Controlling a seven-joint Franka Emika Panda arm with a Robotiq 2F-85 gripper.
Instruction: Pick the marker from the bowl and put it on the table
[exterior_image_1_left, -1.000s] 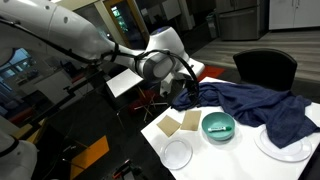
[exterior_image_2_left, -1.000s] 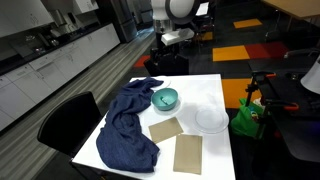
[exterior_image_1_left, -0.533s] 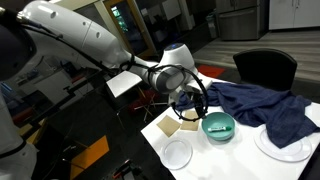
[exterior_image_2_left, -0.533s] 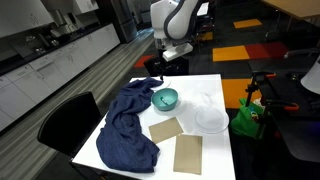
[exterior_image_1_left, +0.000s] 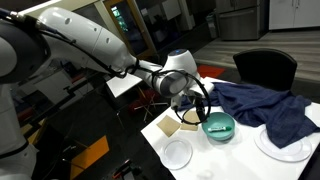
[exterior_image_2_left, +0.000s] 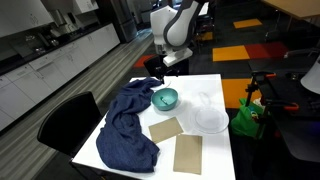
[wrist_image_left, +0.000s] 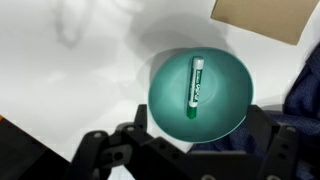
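Well, the gripper (wrist_image_left: 200, 120) hovered right over the bowl (wrist_image_left: 166, 100), jaws spread wide and empty, while the marker (wrist_image_left: 197, 86) lay flat inside.

One marker (wrist_image_left: 196, 85); one bowl (wrist_image_left: 166, 104); two plates (exterior_image_1_left: 178, 152); two mats (exterior_image_2_left: 188, 154); one cloth (exterior_image_2_left: 128, 125).

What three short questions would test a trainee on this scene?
1. True or false: the marker lies inside the bowl.
2. The gripper is: A) shut on the marker; B) open above the bowl; C) shut and empty.
3. Fill the gap: beside the bowl, a dark blue ____ lies on the table.

Key: 1 true. 2 B. 3 cloth.
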